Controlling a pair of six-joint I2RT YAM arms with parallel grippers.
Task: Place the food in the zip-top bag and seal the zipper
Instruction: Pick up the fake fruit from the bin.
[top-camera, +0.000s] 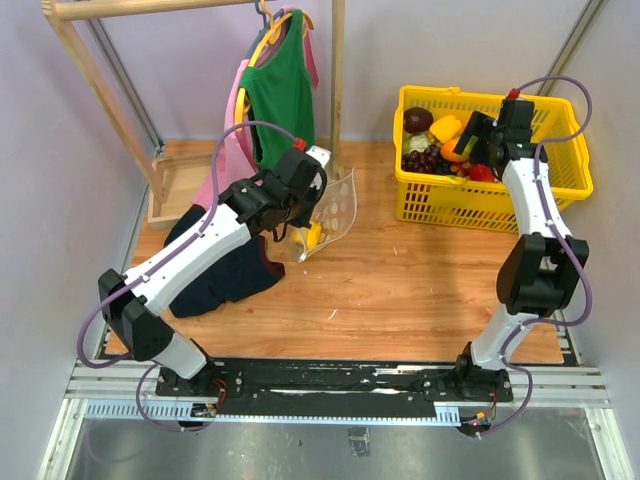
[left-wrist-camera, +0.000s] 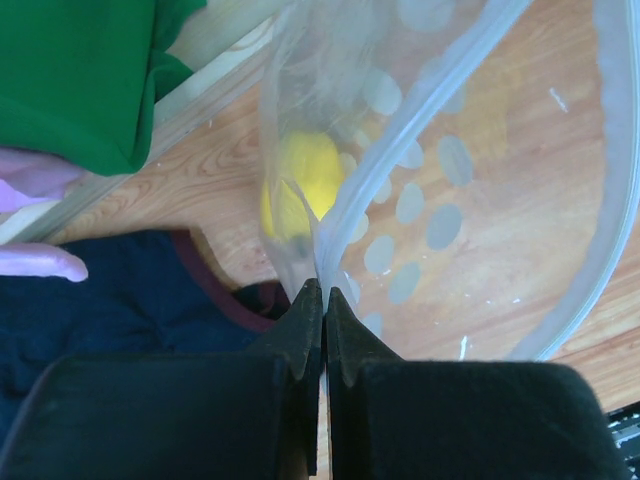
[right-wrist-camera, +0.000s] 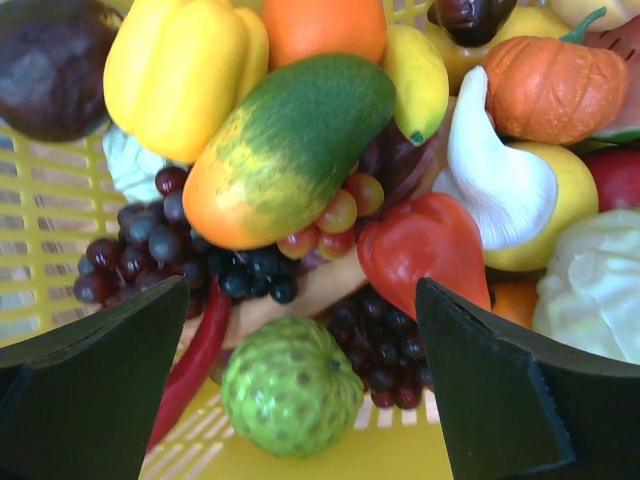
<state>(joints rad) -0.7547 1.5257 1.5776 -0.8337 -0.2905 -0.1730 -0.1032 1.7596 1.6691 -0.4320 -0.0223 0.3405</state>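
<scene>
Left gripper (left-wrist-camera: 323, 300) pinched tight on clear, white-dotted zip-top bag (left-wrist-camera: 440, 190) rim, frame centre — smooth yellow piece (left-wrist-camera: 305, 175) inside. Right gripper (right-wrist-camera: 300, 305) spread wide over glossy food (right-wrist-camera: 290, 150) — yellow lattice basket (top-camera: 500, 210), upper right.

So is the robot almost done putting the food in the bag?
Not yet. One yellow piece is inside the zip-top bag. The left gripper pinches the bag's edge, and the right gripper hangs open over the food in the yellow basket. Most food waits there, and the zipper is unsealed.
</scene>
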